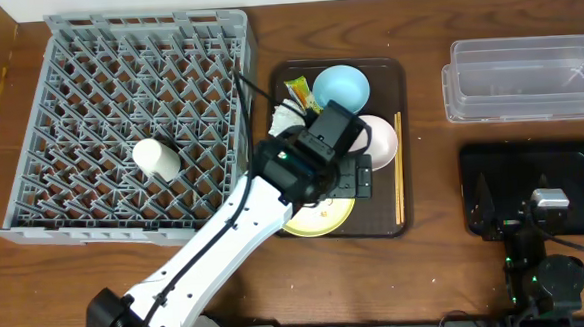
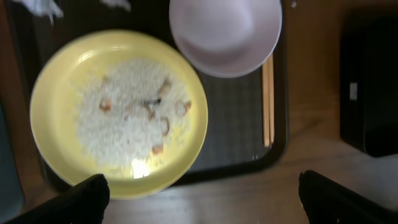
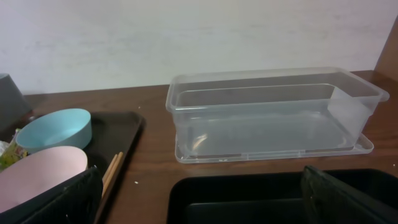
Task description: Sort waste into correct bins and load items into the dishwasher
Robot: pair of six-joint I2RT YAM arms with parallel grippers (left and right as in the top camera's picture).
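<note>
well, my left gripper (image 2: 202, 182) hangs over the yellow plate (image 2: 56, 106). its jaws are wide apart and there is nothing in them. the plate lies on the brown tray (image 2: 236, 124) and has rice scraps (image 2: 124, 118) all over its middle. the pink bowl (image 2: 225, 31) sits right by the plate. i cannot tell if it touches the rim or just hangs over it. the chopsticks (image 2: 268, 99) lie along the right side of the tray. the blue bowl (image 1: 340, 86), the white tissue (image 1: 287, 114) and the little yellow-green wrapper (image 1: 298, 89) are at the far end of the tray. the cream cup (image 1: 157, 158) is in the grey rack (image 1: 86, 54). my right gripper (image 3: 200, 182) hangs over the black tray (image 3: 249, 199). its jaws are wide apart too, and they hold nothing. the clear tub (image 3: 273, 118) stands just behind the black tray.
</note>
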